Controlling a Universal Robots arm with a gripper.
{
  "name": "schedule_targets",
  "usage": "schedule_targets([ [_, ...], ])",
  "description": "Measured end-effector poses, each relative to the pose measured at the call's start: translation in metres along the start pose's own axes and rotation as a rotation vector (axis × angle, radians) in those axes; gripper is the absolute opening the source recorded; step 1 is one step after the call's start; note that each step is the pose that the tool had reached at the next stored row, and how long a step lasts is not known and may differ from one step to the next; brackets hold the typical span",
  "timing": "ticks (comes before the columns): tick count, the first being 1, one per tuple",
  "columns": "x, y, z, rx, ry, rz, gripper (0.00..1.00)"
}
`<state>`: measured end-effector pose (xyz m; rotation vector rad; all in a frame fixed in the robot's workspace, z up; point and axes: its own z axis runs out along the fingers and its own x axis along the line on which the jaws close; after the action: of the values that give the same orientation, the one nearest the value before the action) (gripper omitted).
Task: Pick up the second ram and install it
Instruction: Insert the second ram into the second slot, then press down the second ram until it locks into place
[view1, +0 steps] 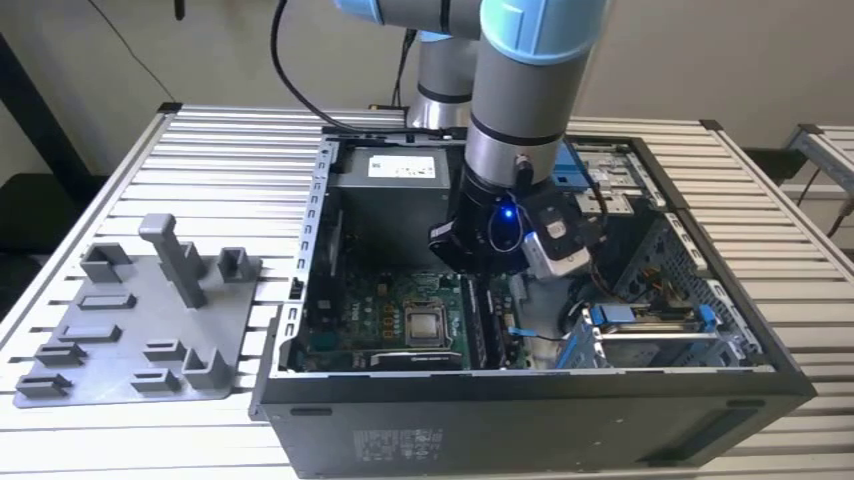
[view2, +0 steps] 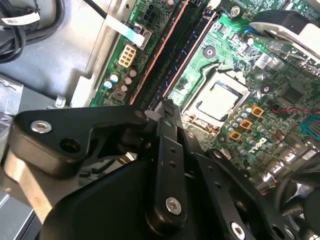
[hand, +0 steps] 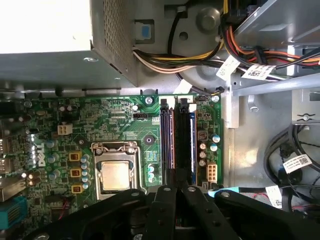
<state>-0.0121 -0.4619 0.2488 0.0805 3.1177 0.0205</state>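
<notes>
My claw is clenched on the second ram, edge-down in the slots at three o'clock of the processor socket. If I am tilted, pressing could jam it or miss the latch.

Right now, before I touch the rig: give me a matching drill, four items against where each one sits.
1. grey peg tray
2. processor socket
3. power supply
4. gripper

a. on the green board, beside the memory slots
b. just over the memory slots
c. outside the case, on the exterior view's left
d. at the case's far end, white label on top

Pairs: 1-c, 2-a, 3-d, 4-b
</notes>
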Motion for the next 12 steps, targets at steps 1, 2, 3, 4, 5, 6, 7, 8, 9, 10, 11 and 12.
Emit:
schedule_targets([
  [1, 0.0, 0.0, -0.0003, 0.0001, 0.0001, 0.0, 0.11],
  [2, 0.0, 0.0, -0.0006, 0.0001, 0.0, 0.0, 0.11],
  [3, 0.0, 0.0, -0.0008, 0.0, 0.0, 0.0, 0.11],
  [4, 0.0, 0.0, -0.0011, 0.0001, 0.0, 0.0, 0.11],
  [5, 0.0, 0.0, -0.0013, 0.0, 0.0, 0.0, 0.11],
  [6, -0.0001, 0.0, -0.0016, 0.0001, 0.0, 0.0, 0.11],
  [7, 0.0, 0.0, -0.0019, 0.0001, 0.0, 0.0, 0.11],
  [8, -0.0001, 0.0, -0.0021, 0.0, 0.0, 0.0, 0.11],
  [9, -0.0001, 0.0, -0.0024, 0.0001, 0.0, 0.0, 0.11],
  [10, -0.0001, 0.0, -0.0027, 0.0, 0.0, 0.0, 0.11],
  [11, -0.0001, 0.0, -0.0029, 0.0, 0.0, 0.0, 0.11],
  [12, -0.0001, 0.0, -0.0032, 0.0, 0.0, 0.0, 0.11],
])
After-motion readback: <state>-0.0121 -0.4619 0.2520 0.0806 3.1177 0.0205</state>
